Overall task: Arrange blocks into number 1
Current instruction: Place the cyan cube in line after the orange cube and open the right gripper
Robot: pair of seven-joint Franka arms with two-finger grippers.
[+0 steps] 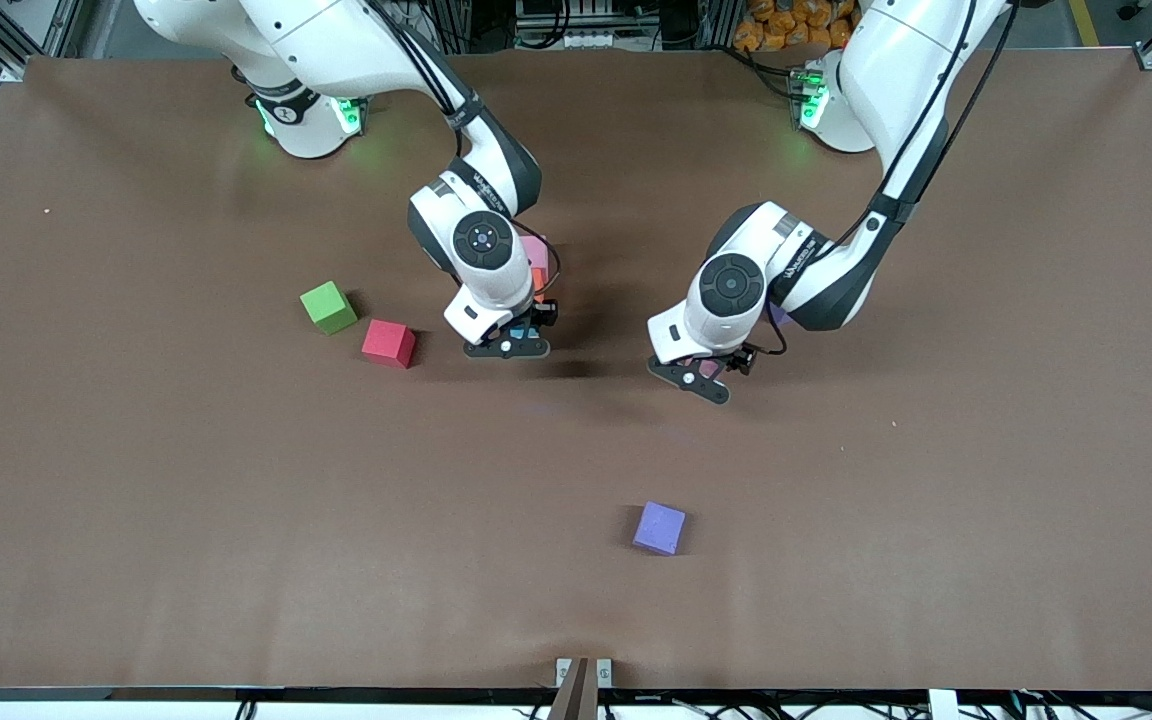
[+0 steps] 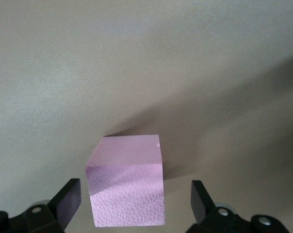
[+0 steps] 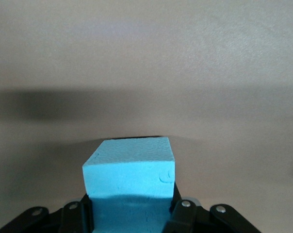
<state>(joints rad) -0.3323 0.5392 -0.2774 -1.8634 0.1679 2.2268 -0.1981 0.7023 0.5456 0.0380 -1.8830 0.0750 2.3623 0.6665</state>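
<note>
Front view: a brown counter [image 1: 186, 520] fills nearly the whole picture, matte and lightly wrinkled, with both arm bases at its top edge.
Room: metal framing, cables and dark equipment stand above the counter's top edge; an orange heap [image 1: 794, 22] shows near the left arm's base.
Lights: green glow at each arm base.
Right tool [image 1: 511, 338]: closed on the light blue cube [image 1: 519, 331], low over the middle of the counter.
Light blue cube, right wrist view: cube [image 3: 129, 182] sits clamped between the dark fingers [image 3: 77, 216], its top face clear of them.
Left tool [image 1: 704, 378]: wide open, above the counter toward the left arm's end.
Pink cube [image 2: 127, 187]: in the left wrist view it rests on the counter below the spread fingers [image 2: 69, 200], a gap on each side, not gripped.
Second pink cube [image 1: 535, 251]: mostly hidden by the right arm, on the counter, with an orange cube [image 1: 539, 279] just beside it, nearer the front camera.
Red cube [image 1: 388, 342]: on the counter toward the right arm's end, apart from the right tool.
Green cube [image 1: 328, 306]: just beside the red cube, slightly farther from the front camera.
Purple cube [image 1: 659, 527]: alone, nearest the front camera, well apart from the rest.
Another purple cube [image 1: 778, 314]: only a sliver shows under the left arm.
</note>
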